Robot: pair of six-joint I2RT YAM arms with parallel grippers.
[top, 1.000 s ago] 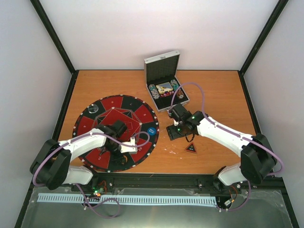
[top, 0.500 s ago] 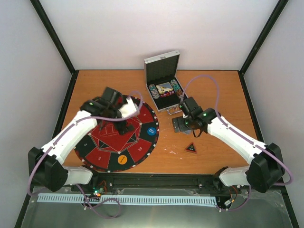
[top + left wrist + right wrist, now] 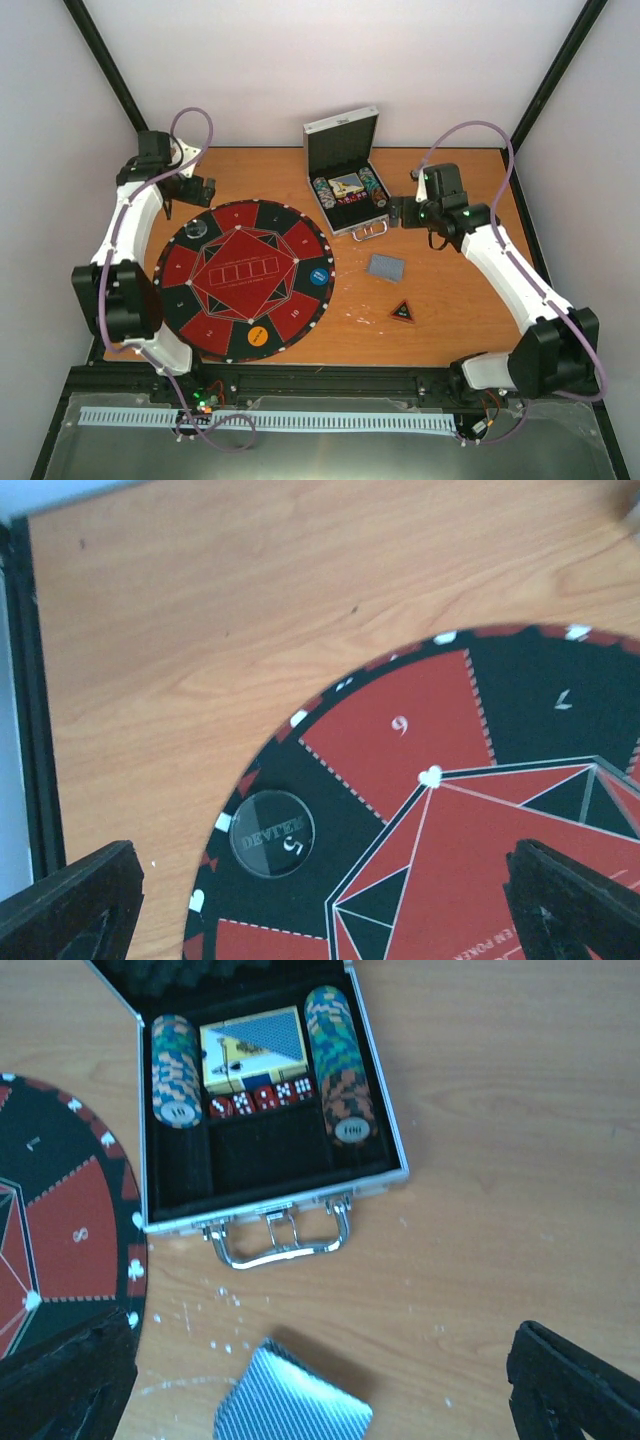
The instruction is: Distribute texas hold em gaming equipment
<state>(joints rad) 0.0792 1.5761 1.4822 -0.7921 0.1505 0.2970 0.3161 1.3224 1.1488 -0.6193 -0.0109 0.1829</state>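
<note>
The clear disc reads "DEALER" in the left wrist view, with a 5 printed on the mat showing through it. The red field next to it carries a 6, the black field beyond a 7, and letters cut off at the lower edge look like "POKER". In the right wrist view, the right chip stack ends in "100" and the left chip stack in "10". The print on the blue disc is too small to read.

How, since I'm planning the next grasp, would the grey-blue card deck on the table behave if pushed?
The card deck lies flat and low on the table, so it likely slides, not tips. If unbanded, which I cannot tell, a push may fan it. Its thin edge probably offers little grip.
</note>
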